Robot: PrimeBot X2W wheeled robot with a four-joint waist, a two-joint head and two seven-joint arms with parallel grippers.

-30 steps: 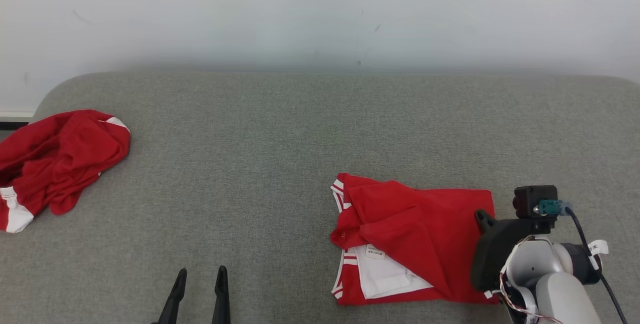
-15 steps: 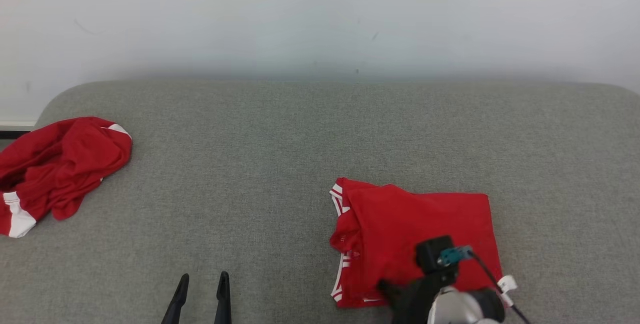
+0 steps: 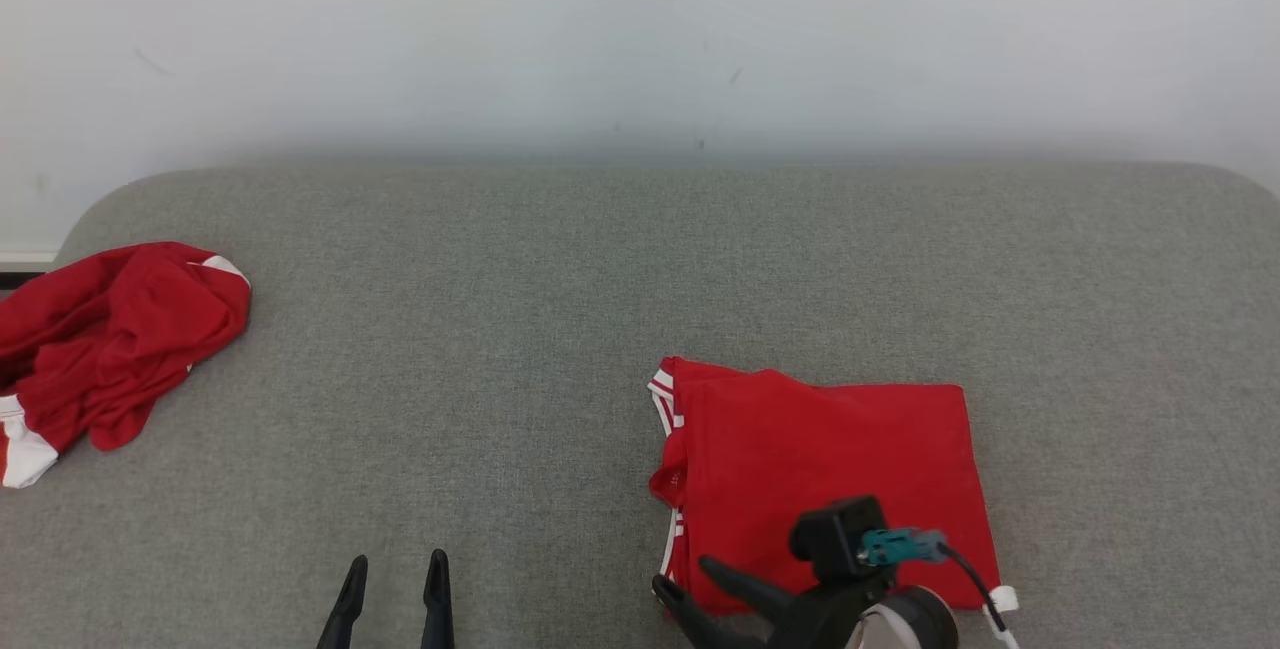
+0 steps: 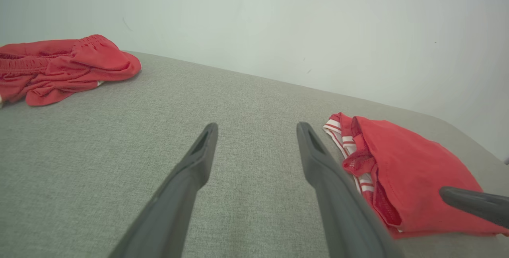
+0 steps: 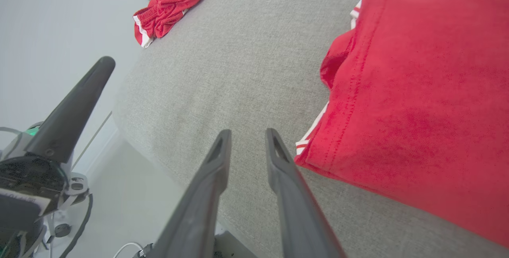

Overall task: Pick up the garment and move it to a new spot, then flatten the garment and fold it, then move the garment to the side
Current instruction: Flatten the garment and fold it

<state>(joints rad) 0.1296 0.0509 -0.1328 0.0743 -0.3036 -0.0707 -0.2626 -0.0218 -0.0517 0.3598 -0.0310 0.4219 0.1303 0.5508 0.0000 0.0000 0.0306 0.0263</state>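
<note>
Watching the right gripper [image 5: 248, 134] first: fingers parted a narrow way, nothing between them, hanging just off the near-left corner of the folded garment [image 3: 830, 469]. Not touching cloth as far as the right wrist view shows. Reads to me as an empty gripper beside a finished fold, low and close to the edge so it can come in under that corner for the next grab.

Folded garment lies flat on the counter [image 3: 560, 269], right of centre, near the front edge. Top layer is a clean red rectangle. The white-striped hem [image 3: 662, 391] pokes out on its left side, so the layers aren't perfectly squared. Good enough for a fold, I'd say. What's left, judging by the task: shift it to the side. Risk there: a one-corner pinch would drag the top layer and open the stack, so it needs a grip through all layers.

Left gripper [image 4: 257, 129] is spread wide, empty, low over bare counter, well apart from the folded garment on its right. Parked out of the way, I'd guess; aimed past the cloth, not at it.

Crumpled red garment [image 3: 110, 339] sits at the far left end of the counter, well apart from everything. Separate piece, not in play now.
</note>
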